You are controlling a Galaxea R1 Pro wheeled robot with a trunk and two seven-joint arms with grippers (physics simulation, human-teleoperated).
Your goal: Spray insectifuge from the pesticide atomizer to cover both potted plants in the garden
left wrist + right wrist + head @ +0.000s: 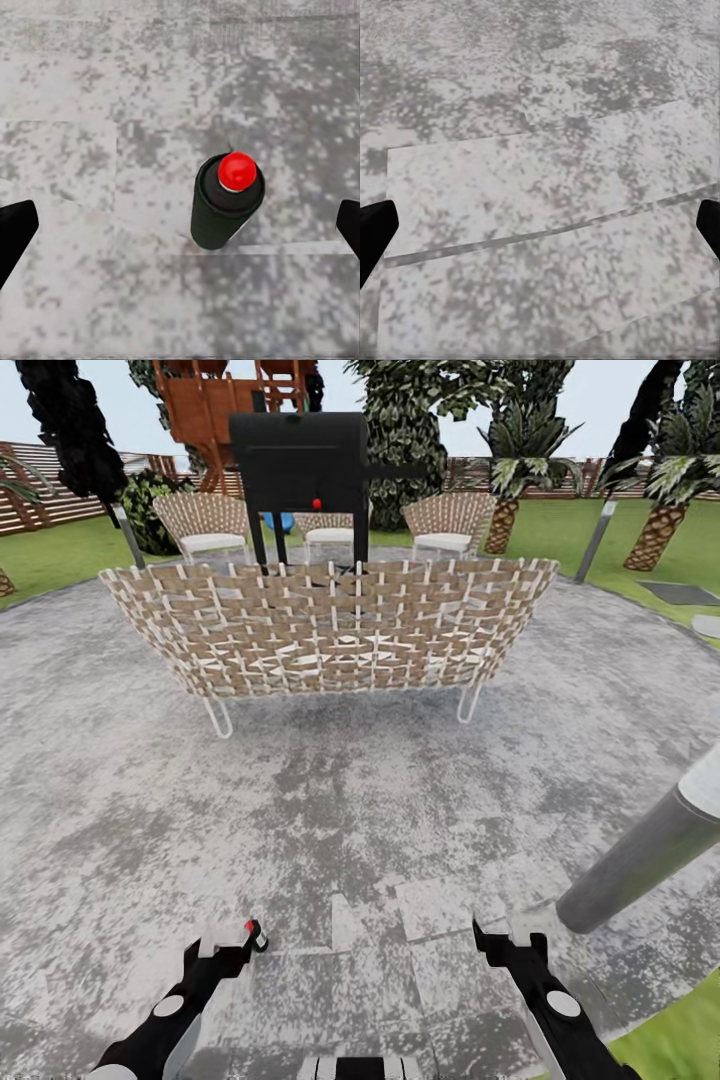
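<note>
While the pick-up is the step in hand, the left end effector [232,945] hangs low over the round grey speckled patio [360,810] with its jaws spread wide. In the left wrist view its black fingers [13,232] sit at the two edges of the frame, touching nothing. Between them stands the small dark cylindrical pesticide atomizer with a red top [225,214], upright on the paving and somewhat nearer one finger than the other. In the head view its red top shows just beside the tip of that end effector.

The grasp looks not yet made. By my judgement the next move calls for easing down so the fingers flank the bottle's body below the cap, then closing squarely. The bottle is slim and could tip if one finger arrives first.

Further right, the right end effector [505,945] is likewise open and empty over pale paving slabs. Ahead stands a woven tan sofa on white legs [330,625], and at the far right a slanting grey post [640,860].
</note>
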